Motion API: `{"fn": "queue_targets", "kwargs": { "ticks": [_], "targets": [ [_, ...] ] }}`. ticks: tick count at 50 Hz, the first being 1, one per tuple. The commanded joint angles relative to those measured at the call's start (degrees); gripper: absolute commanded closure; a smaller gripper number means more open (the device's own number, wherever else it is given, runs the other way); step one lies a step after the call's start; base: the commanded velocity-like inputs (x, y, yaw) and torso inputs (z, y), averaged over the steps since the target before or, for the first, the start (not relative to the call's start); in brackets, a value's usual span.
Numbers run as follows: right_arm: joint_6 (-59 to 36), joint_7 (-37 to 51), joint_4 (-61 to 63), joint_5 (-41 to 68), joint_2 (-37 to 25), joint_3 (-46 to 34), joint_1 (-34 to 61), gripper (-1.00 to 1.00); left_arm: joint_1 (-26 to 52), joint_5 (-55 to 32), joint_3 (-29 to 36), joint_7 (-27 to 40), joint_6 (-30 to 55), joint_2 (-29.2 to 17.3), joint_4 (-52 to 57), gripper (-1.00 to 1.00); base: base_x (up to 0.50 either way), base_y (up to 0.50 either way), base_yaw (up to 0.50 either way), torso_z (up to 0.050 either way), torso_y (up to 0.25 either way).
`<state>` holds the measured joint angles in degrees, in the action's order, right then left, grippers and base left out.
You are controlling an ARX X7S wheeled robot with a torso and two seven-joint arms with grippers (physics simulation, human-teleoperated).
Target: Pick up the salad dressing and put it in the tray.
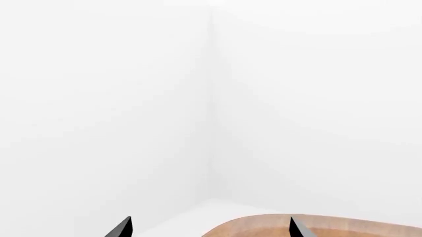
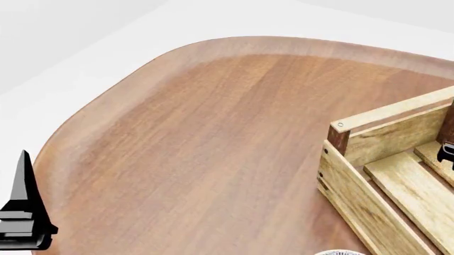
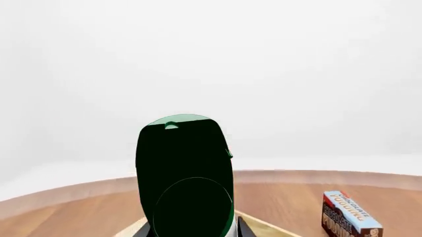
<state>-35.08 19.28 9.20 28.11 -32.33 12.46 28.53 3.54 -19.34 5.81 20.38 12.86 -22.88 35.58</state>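
Note:
The salad dressing (image 3: 188,173) fills the middle of the right wrist view as a dark green bottle with a pale-green rim. My right gripper (image 3: 192,232) is shut on it, with a finger on each side. It hangs over the tray (image 3: 272,228), whose light-wood edges show just below the bottle. In the head view the tray (image 2: 354,175) is a slatted crate with a dark corner post at the right. A black part of the right gripper (image 2: 447,151) shows above the tray's slats. My left gripper (image 1: 209,229) is open and empty beside the table's left edge (image 2: 25,212).
A red-blue pudding box (image 3: 349,215) stands on the wooden table (image 2: 212,149) beyond the tray. The rim of a white patterned bowl (image 2: 341,253) peeks in near the tray's front corner. White walls surround the table.

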Motion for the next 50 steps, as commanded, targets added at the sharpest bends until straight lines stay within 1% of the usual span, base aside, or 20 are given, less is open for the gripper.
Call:
{"fn": "queue_targets", "kwargs": {
  "ticks": [1, 13, 20, 24, 32, 38, 43, 50],
  "targets": [
    [1.6, 0.8, -6.2, -3.4, -0.2, 0.3, 3.5, 1.00, 0.0, 0.0, 0.1, 0.2, -0.2, -0.2, 0.0, -1.00, 0.00, 0.00, 0.00, 0.000, 0.000],
    [5.1, 1.5, -14.1, -6.2, -0.3, -0.1, 5.7, 1.00, 0.2, -0.1, 0.3, 0.3, 0.0, -0.3, 0.0, -1.00, 0.00, 0.00, 0.00, 0.000, 0.001],
    [4.9, 1.2, -16.7, -6.8, -0.7, -0.8, 6.9, 1.00, 0.3, -0.1, 0.5, 0.4, -0.1, -0.4, -0.1, -1.00, 0.00, 0.00, 0.00, 0.000, 0.000],
    [7.3, 0.9, -20.8, -7.7, -0.2, -1.1, 7.3, 1.00, 0.3, -0.1, 0.6, 0.4, -0.1, -0.4, -0.2, -1.00, 0.00, 0.00, 0.00, 0.000, 0.000],
    [7.7, 0.9, -24.7, -8.4, -0.7, -1.3, 9.1, 1.00, 0.4, -0.2, 0.6, 0.6, 0.1, -0.6, 0.1, -1.00, 0.00, 0.00, 0.00, 0.000, 0.001],
    [12.3, -0.2, -32.0, -9.9, -0.3, -1.8, 10.4, 1.00, 0.5, -0.2, 0.7, 0.7, 0.3, -0.8, 0.3, -1.00, 0.00, 0.00, 0.00, 0.000, 0.000],
    [12.4, -0.8, -34.7, -10.3, -0.8, -2.3, 11.7, 1.00, 0.8, -0.2, 1.0, 0.7, 0.5, -0.8, 0.3, -1.00, 0.00, 0.00, 0.00, 0.000, 0.000],
    [15.6, -1.3, -39.8, -11.0, -0.2, -2.5, 11.9, 1.00, 0.9, -0.3, 1.1, 0.9, 0.8, -1.0, 0.6, -1.00, 0.00, 0.00, 0.00, 0.001, 0.001]
  ]
}}
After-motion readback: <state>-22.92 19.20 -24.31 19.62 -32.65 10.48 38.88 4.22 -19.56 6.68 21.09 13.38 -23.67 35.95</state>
